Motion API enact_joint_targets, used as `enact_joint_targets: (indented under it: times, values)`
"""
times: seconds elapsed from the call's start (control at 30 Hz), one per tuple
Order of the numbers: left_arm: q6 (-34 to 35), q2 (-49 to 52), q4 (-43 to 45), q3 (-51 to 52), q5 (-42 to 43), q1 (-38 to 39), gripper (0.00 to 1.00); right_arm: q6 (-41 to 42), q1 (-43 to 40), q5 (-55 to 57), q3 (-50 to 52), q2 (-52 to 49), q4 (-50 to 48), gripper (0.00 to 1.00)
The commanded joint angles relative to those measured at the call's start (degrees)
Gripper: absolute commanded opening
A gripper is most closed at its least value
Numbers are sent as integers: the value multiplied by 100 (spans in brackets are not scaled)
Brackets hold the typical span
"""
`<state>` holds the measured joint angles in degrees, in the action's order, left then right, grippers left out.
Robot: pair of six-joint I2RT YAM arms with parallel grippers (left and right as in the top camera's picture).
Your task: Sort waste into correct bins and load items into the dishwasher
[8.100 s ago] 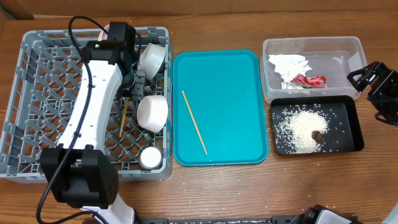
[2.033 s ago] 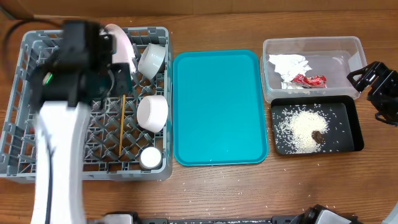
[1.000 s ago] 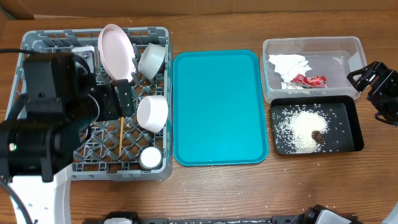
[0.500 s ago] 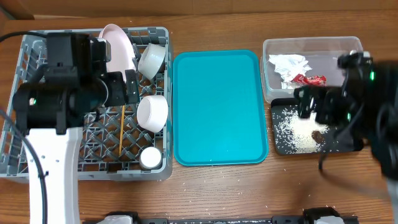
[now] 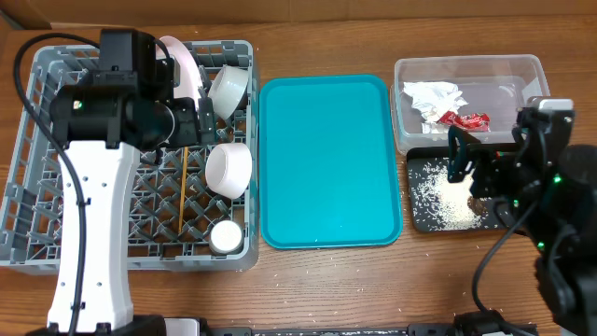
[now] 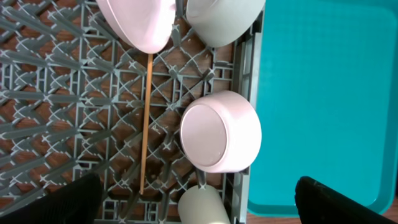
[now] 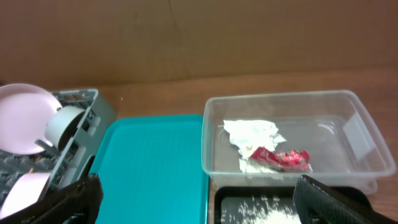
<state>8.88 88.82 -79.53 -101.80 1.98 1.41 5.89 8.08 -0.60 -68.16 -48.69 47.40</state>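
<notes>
Left jaws and right jaws stood wide apart, empty. The chopstick in the dish rack looked light, stiff, slippery — best pinched mid-length.

Chopsticks, perhaps two, in grey rack

The overhead camera looked straight down on the whole tabletop. The left wrist camera faced down, close over the dish rack; the right wrist slanted forward toward the clear tub. All three shared the teal tray.
</notes>
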Motion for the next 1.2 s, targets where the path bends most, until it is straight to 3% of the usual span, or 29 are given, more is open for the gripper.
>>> enact_joint_targets:
  times: [0.0, 0.23, 0.53, 0.93, 1.17]
  values:
    - [55, 157, 2, -68, 83, 11, 100, -37, 33, 13, 761, 382, -737, 100]
    - [55, 411, 4, -68, 81, 11, 100, -35, 33, -273, 3432, 1823, -3222, 100]
    - [55, 577, 4, -68, 83, 11, 100, -11, 4, -254, 5687, 3661, -4424, 100]
    - [55, 590, 4, -68, 83, 11, 100, -13, -216, -363, 6513, 4795, -4605, 100]
    - [55, 590, 4, -68, 83, 11, 100, -2, -372, -638, 6771, 4857, -4297, 100]
